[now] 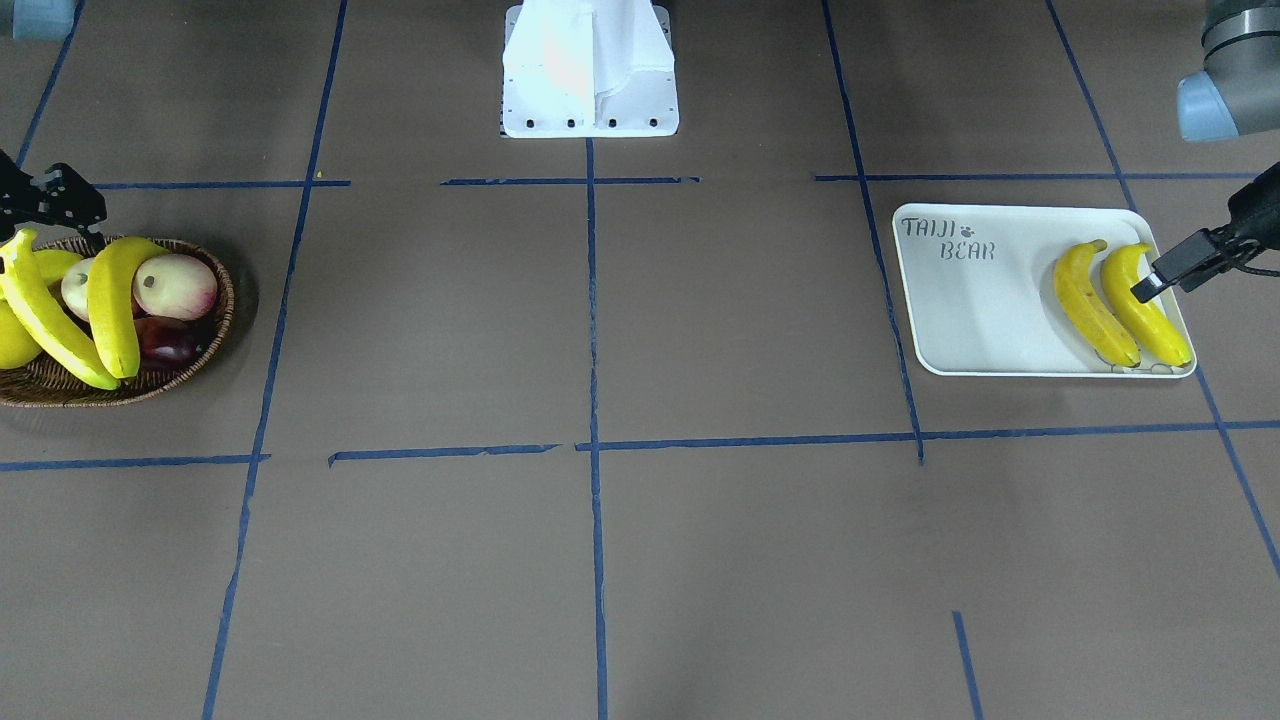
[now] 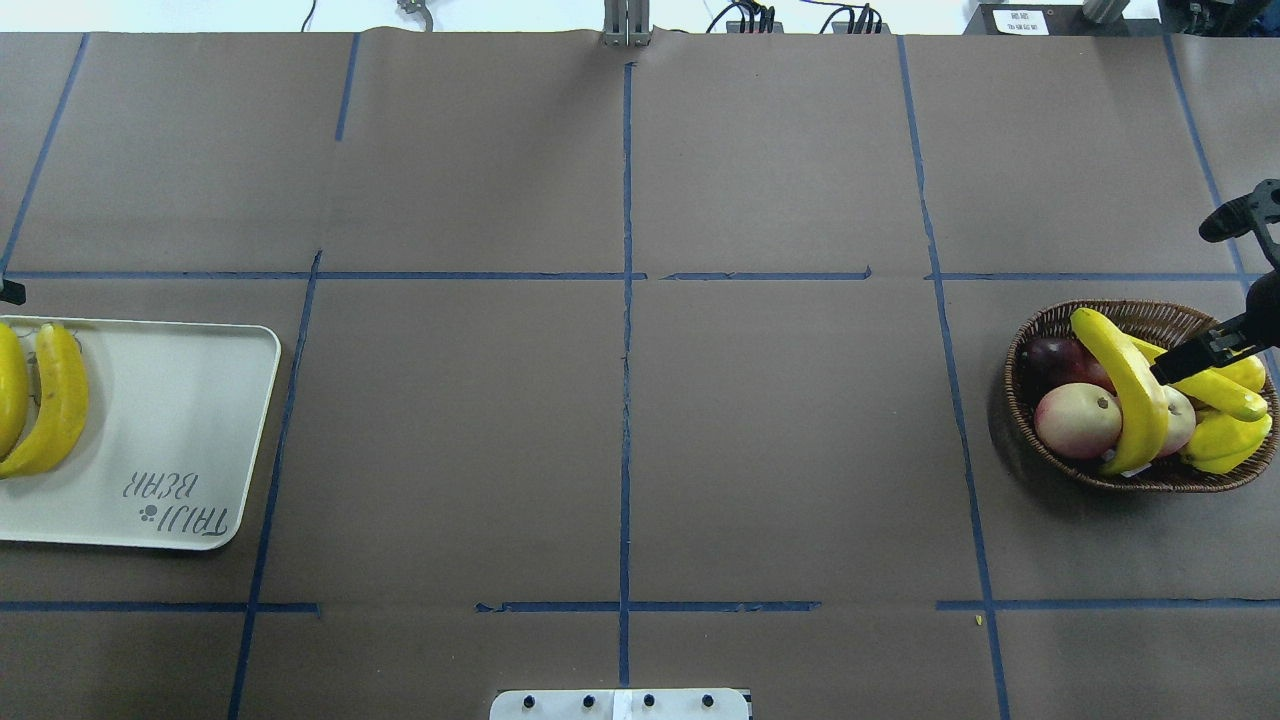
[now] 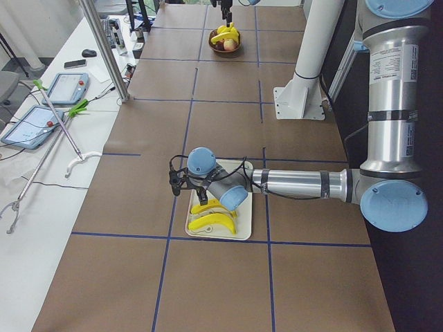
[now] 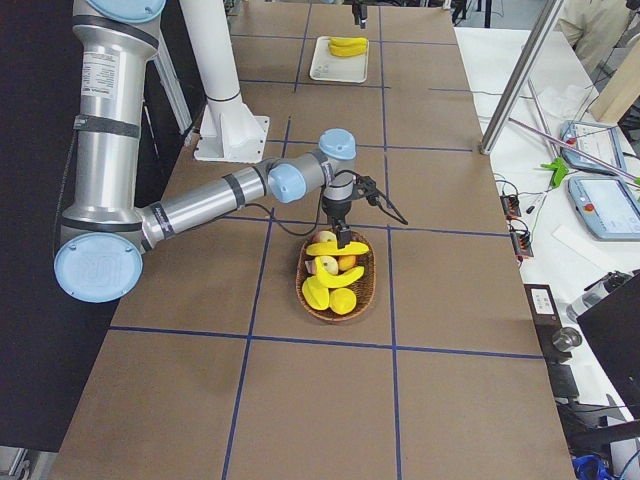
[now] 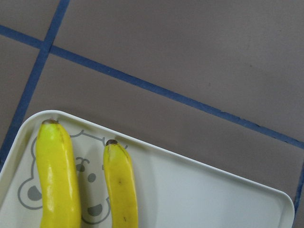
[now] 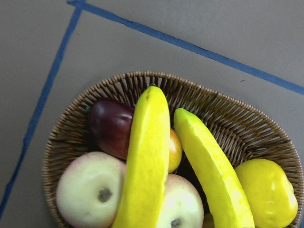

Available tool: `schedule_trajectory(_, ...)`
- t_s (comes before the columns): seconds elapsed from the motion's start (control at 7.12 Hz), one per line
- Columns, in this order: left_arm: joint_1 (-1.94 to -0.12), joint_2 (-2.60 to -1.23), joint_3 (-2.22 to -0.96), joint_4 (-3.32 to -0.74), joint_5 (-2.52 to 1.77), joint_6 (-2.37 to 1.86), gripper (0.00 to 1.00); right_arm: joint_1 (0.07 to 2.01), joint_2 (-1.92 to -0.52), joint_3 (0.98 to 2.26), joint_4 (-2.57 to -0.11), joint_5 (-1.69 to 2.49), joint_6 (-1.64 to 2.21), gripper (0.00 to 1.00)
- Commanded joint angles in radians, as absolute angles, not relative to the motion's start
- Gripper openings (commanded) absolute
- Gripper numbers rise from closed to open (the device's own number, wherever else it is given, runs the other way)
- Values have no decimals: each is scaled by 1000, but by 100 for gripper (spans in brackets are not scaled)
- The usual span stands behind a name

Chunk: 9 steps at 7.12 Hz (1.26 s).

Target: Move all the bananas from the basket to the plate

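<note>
The wicker basket sits at the table's right end. Two bananas lie across its top, with more yellow fruit beside them. My right gripper hovers over the basket, open wide, one finger just above the bananas and gripping nothing. The white plate at the other end holds two bananas lying side by side. My left gripper hangs above them, open. One of its fingers shows over the outer banana, apart from it.
Round cream-and-pink fruit and a dark red fruit share the basket. The robot's white base stands mid-table at the robot's side. Brown table with blue tape lines lies between basket and plate. Tablets and tools rest on a side bench.
</note>
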State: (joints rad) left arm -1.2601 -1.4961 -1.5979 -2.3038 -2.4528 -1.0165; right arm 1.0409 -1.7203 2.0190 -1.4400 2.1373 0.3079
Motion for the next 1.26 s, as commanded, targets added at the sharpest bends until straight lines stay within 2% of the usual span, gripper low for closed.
schedule_trajectory(0.0,-1262,-1499,-1606,-2304,-2451,-1019,100,1073,-1746,1945,-1376,2178,273,94)
schedule_trajectory(0.28,-1262,-1496,-1606,-2307,-2448,-1019,100,1167,-1741,1864,-1384,2334,282,90)
schedule_trajectory(0.42,-1264,-1494,-1608,-2310,-2447,-1020,100,1166,-1747,1829,-1384,2329,284,82)
schedule_trajectory(0.56,-1264,-1494,-1608,-2310,-2447,-1022,100,1166,-1734,1798,-1381,2327,297,79)
schedule_trajectory(1.12,-1264,-1493,-1615,-2310,-2444,-1023,100,1137,-1726,1799,-1378,2309,324,63)
